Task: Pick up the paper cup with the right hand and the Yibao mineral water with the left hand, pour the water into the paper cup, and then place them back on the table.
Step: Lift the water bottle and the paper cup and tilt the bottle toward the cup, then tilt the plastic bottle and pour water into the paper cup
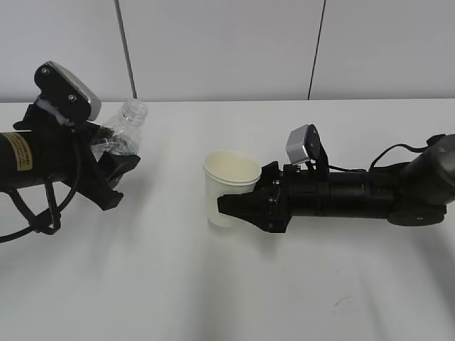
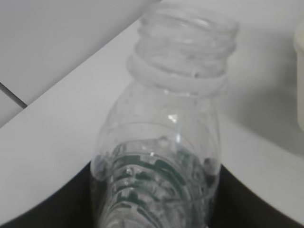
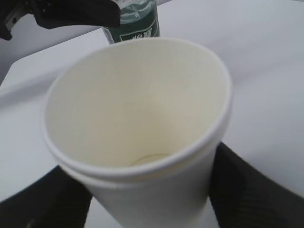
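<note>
White table [image 1: 234, 284] under grey wall panels. Your left hand [image 1: 106, 167] clamped Yibao mineral water [image 1: 126, 126] at 9 o'clock, bottle tilted, capless neck toward 1 o'clock (a little water inside). Your right hand [image 1: 238, 206] gripped paper cup [image 1: 229, 186] at centre, upright, mouth open; whether its base touched table, you couldn't tell.

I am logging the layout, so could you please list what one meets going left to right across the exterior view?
Left gripper → water bottle → paper cup → right gripper → right arm.
</note>
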You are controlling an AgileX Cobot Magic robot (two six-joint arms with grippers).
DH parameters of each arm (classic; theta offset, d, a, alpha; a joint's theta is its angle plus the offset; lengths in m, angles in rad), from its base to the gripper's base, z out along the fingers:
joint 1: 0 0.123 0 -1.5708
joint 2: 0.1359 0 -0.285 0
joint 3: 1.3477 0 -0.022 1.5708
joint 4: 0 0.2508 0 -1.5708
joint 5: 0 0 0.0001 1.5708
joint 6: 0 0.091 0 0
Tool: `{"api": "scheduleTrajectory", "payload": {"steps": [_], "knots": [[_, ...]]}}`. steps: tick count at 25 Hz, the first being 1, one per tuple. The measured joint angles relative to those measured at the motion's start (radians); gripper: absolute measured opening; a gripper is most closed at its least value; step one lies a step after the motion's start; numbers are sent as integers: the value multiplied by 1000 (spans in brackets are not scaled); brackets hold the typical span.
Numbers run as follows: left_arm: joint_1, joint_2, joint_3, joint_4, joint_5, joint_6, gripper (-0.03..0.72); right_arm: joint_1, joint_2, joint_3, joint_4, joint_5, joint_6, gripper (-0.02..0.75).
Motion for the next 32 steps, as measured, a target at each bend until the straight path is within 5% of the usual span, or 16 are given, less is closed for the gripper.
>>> {"api": "scheduleTrajectory", "payload": {"steps": [32], "knots": [[-149,-72,-183,230,504,4,385,105,3,-347,-442,110,501,539]]}}
